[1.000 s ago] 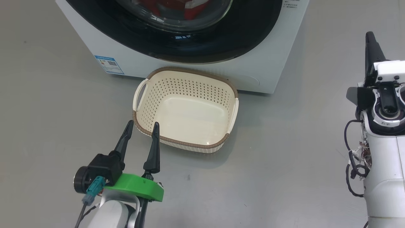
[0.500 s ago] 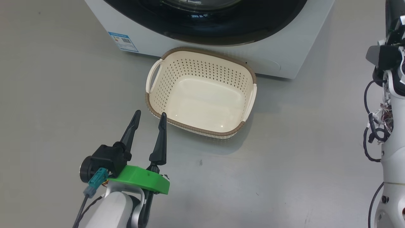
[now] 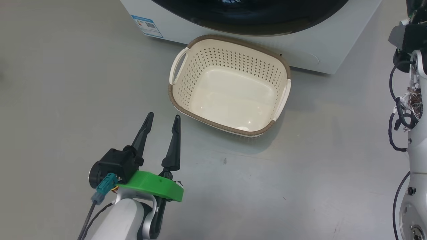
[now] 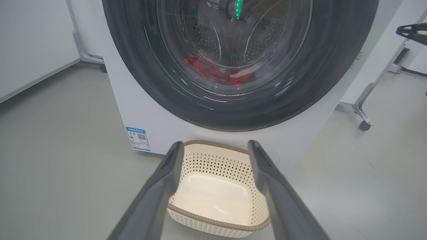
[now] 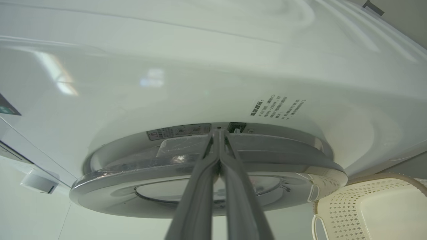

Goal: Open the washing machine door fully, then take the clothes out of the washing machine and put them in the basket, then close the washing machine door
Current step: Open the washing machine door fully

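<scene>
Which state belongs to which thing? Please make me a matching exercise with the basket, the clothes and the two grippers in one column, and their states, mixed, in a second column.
Things:
1. basket
2. clothes
3. left gripper
4. right gripper

States:
A. shut, tips at the rim of the washing machine door
B. empty, standing on the floor
C. open, pointing toward the basket
D. lying behind the door's glass

Pairs: 1-B, 2-D, 3-C, 4-A
</scene>
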